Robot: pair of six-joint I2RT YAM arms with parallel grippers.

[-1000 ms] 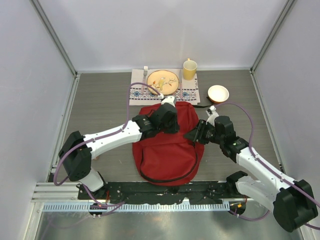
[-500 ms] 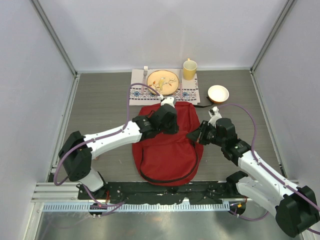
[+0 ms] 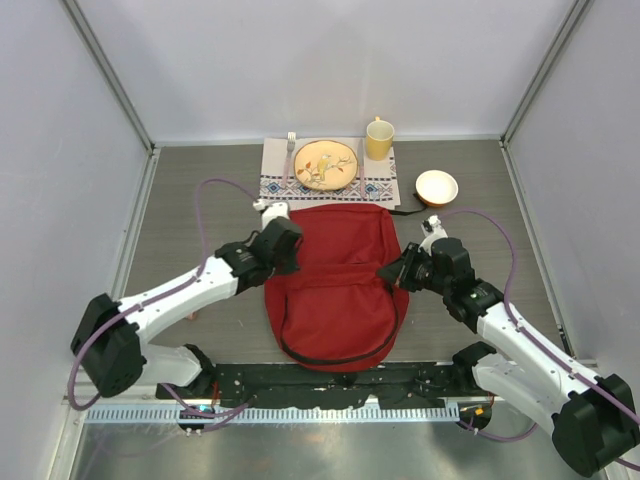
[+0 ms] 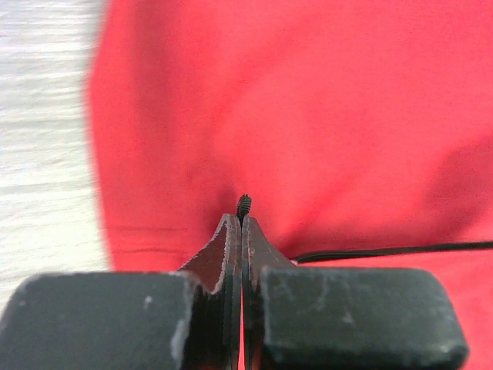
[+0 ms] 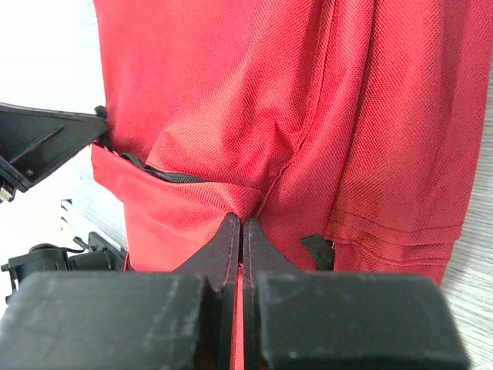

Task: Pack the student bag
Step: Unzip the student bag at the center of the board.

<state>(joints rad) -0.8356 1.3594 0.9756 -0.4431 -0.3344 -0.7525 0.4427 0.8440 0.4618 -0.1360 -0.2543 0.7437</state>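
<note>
Lying flat in the middle of the table (image 3: 200,200), the student bag (image 3: 335,300) fills the space between the two arms in the overhead view, with its narrower end toward the far wall. The left gripper (image 3: 285,243) sits at the bag's left edge, and the right gripper (image 3: 390,270) meets its right edge about halfway along. Beyond the bag, a patterned placemat (image 3: 275,185) carries a plate (image 3: 326,165) and a fork (image 3: 291,150). A yellow mug (image 3: 379,140) stands at the mat's far-right corner, and a small bowl (image 3: 436,186) sits on the table to the right of the mat.

From the left wrist, the left gripper (image 4: 243,225) has its jaws pressed fully together over the red fabric of the student bag (image 4: 308,116). A small dark ribbed nub (image 4: 243,204) shows just past the tips. It may be a zipper pull, but whether it is pinched is unclear. A thin black line (image 4: 385,250) runs off to the right, and bare table (image 4: 38,154) shows on the left.

From the right wrist, the right gripper (image 5: 243,223) is also closed. Its tips meet on a fold of the student bag (image 5: 231,92), nipping the cloth. A black zipper (image 5: 154,169) runs to the left of the fold, and a small black tab (image 5: 320,248) sits to its right.
</note>
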